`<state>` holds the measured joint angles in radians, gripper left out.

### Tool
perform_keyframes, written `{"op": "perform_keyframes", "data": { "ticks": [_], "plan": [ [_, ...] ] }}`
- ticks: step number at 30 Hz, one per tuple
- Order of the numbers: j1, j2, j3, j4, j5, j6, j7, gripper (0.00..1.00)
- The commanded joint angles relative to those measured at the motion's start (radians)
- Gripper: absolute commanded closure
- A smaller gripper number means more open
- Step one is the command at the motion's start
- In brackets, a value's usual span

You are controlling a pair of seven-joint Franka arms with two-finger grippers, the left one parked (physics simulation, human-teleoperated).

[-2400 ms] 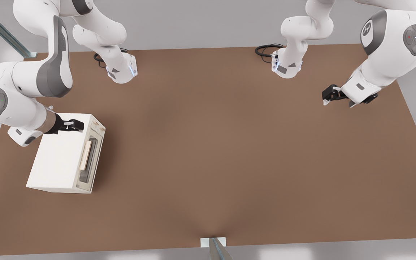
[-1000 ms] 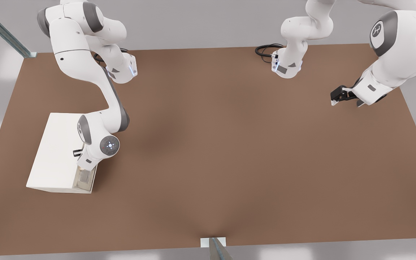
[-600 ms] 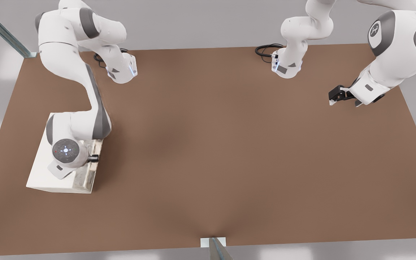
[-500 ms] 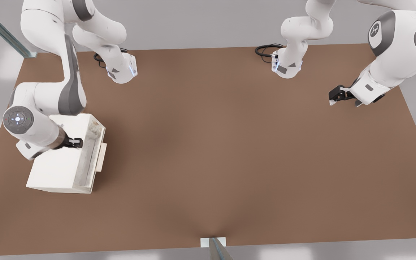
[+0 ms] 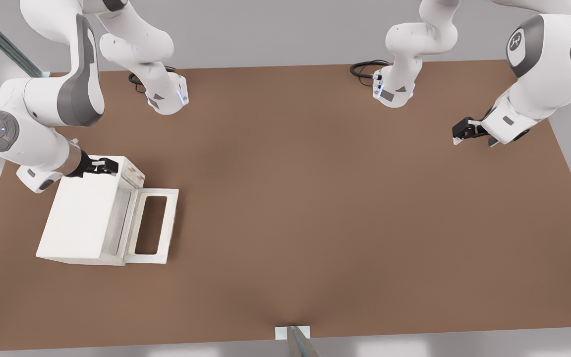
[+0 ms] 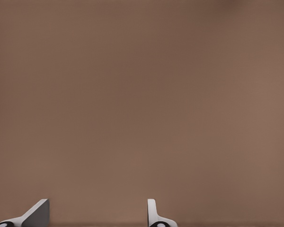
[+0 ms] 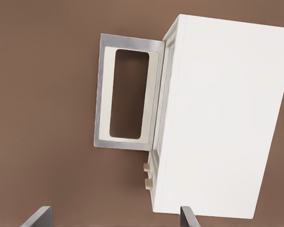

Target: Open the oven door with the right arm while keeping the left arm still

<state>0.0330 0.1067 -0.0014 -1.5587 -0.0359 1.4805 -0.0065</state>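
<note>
The cream-white box-shaped toaster oven (image 5: 85,215) sits on the brown desk (image 5: 315,198), directly below and just ahead of our black two-finger end effector (image 5: 101,166), which hangs over the oven's top at the knob end. The small pale knobs (image 7: 147,175) show just under it in the right wrist view.

The cream-white rectangular oven door with its dark glass window (image 5: 152,224) lies swung fully down, flat on the desk or very nearly so, hinged along the oven's front edge and reaching away from the end effector. We judge the opening done.

End effector state: fingers spread apart, holding nothing; both tips show at the wrist view's edge, with the oven's top and bare desk between them. It touches neither door nor oven as far as we can tell.

Handling, as our judgement:
- Door is a stiff, light frame on a hinge; it should swing with little force and drop on its own past halfway. Glass pane is the fragile part, so we keep off it.
- The handle is not visible now, presumably on the face turned down. If we need the door again, the only free grip is the frame's far edge, away from the end effector, pinched across its thickness.
- Oven body is small and looks light, with smooth painted faces. A sideways pull on the door could slide the whole box across the desk, so we pull along the hinge arc only.
</note>
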Motion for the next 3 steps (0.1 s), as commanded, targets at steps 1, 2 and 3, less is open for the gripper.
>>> {"op": "perform_keyframes", "data": {
  "ticks": [1,2,3],
  "plan": [
    [0.001,-0.002,0.000,0.000,0.001,-0.011,-0.072,0.00],
    [0.001,-0.004,0.000,0.000,0.001,-0.011,-0.072,0.00],
    [0.001,-0.004,0.000,0.000,0.001,-0.011,-0.072,0.00]
  ]
}}
